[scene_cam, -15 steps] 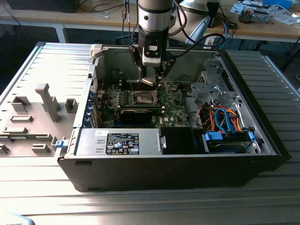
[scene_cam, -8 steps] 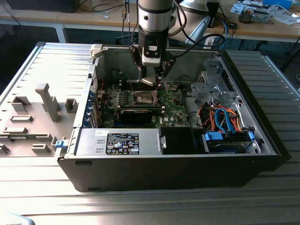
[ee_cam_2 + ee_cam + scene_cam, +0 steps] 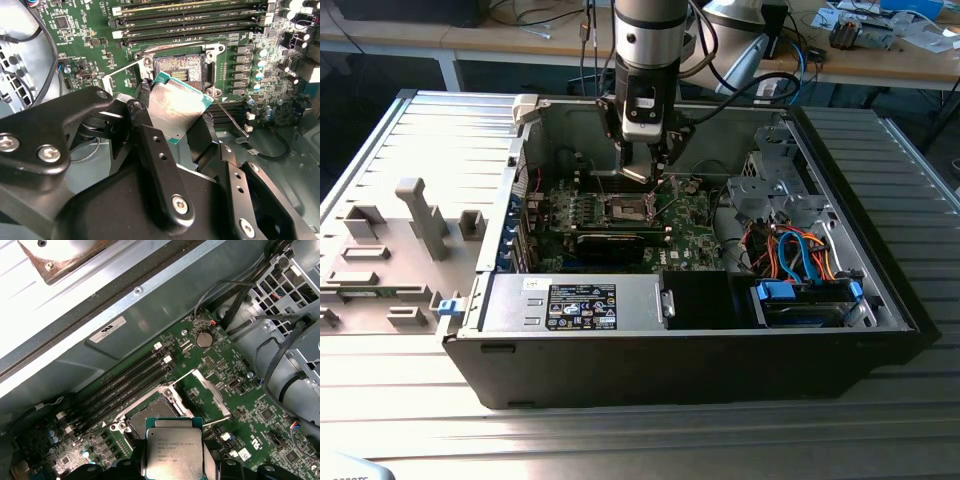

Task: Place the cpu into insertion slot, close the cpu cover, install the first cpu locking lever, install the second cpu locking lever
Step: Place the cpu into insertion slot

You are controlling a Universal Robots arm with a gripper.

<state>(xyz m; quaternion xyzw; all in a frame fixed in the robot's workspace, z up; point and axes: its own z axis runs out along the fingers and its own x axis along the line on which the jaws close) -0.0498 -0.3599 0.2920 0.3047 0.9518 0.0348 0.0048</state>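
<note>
My gripper (image 3: 638, 168) hangs inside the open computer case, shut on the cpu (image 3: 176, 107), a flat square chip with a silver-grey top and green edge. In both wrist views the black fingers (image 3: 146, 97) clamp the cpu (image 3: 173, 447) on two opposite sides. The chip is held tilted, just above the insertion slot (image 3: 179, 67), whose dark centre lies bare inside its silvery rim (image 3: 150, 415). The cpu cover (image 3: 212, 394) stands swung open beside the slot. Two thin wire levers (image 3: 231, 119) are raised off the socket. In the exterior view the slot (image 3: 625, 208) lies right below the gripper.
Memory slots (image 3: 190, 20) run along one side of the socket. A black labelled power-supply box (image 3: 582, 305) sits at the case front, a drive cage with orange and blue cables (image 3: 800, 250) on the exterior view's right. A grey board with block fixtures lies left.
</note>
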